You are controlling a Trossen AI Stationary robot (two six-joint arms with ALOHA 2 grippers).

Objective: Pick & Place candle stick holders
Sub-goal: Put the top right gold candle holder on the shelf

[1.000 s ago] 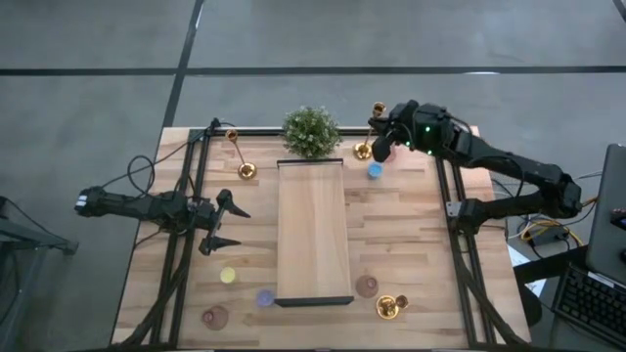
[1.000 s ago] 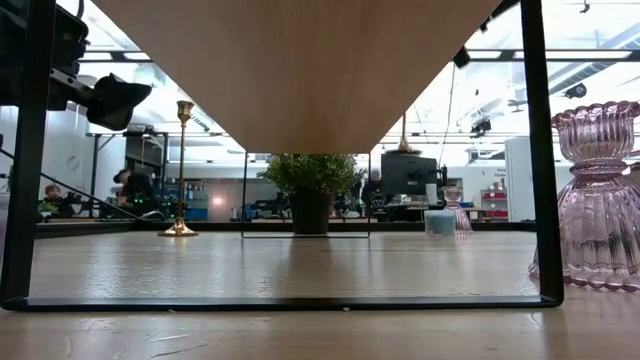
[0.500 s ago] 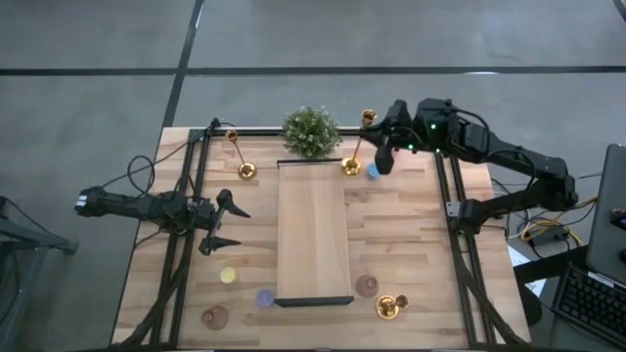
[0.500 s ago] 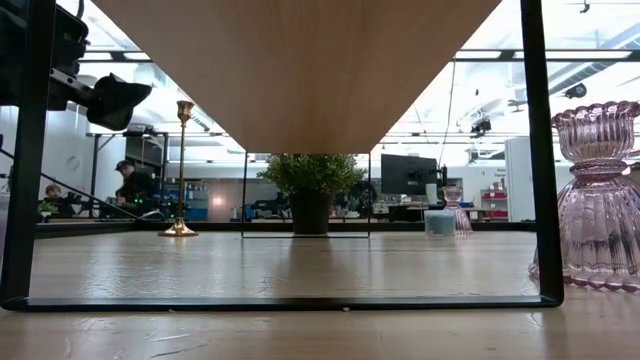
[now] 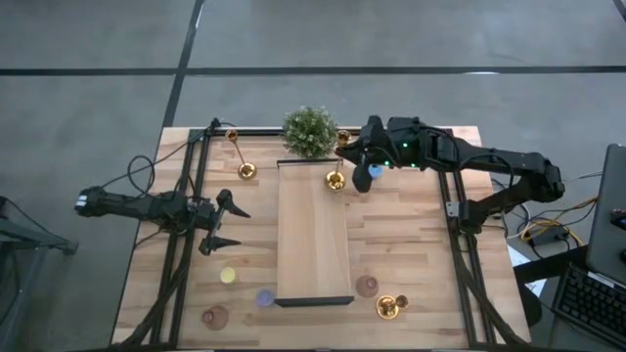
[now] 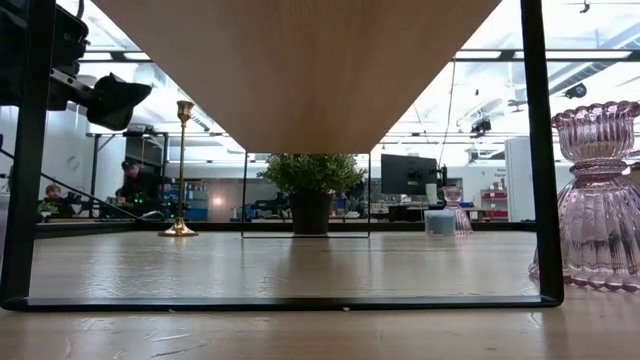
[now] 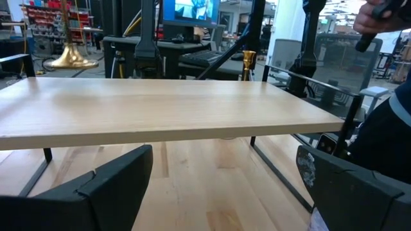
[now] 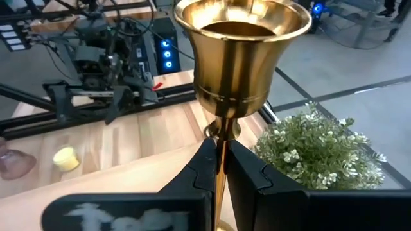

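My right gripper (image 5: pixel 354 164) is shut on a gold candle stick holder (image 5: pixel 337 161), a slim stem with a bell cup (image 8: pixel 241 51). It is over the far right corner of the raised wooden platform (image 5: pixel 313 244). My left gripper (image 5: pixel 227 225) waits open and empty left of the platform. A second gold holder (image 5: pixel 241 156) stands on its base at the far left, and a third (image 5: pixel 391 306) is at the near right. Pink glass holders (image 5: pixel 367 286) (image 5: pixel 214 316), a yellow one (image 5: pixel 228 276) and a purple one (image 5: pixel 264 297) sit on the table near the front. A blue one (image 5: pixel 375 172) is beside my right gripper. My right gripper pinches the gold holder's stem (image 8: pixel 220 154) between its two fingers, just below the cup. The fingers (image 8: pixel 247 176) come level from the table's right side and lie across the stem. The holder stands nearly upright with its base (image 5: pixel 335 181) over the platform. Whether the base touches the platform, I cannot tell.
A bushy green plant (image 5: pixel 311 130) stands at the platform's far end, close to the held holder. Black frame rails (image 5: pixel 186 244) (image 5: pixel 460 254) run along both sides of the table. In the low view a tall pink glass holder (image 6: pixel 597 200) stands close at the right.
My right gripper has lifted the gold holder off the table at the far right. It has carried the holder toward the table's left, past the blue holder, to above the platform's far right corner. The holder has stayed nearly upright.
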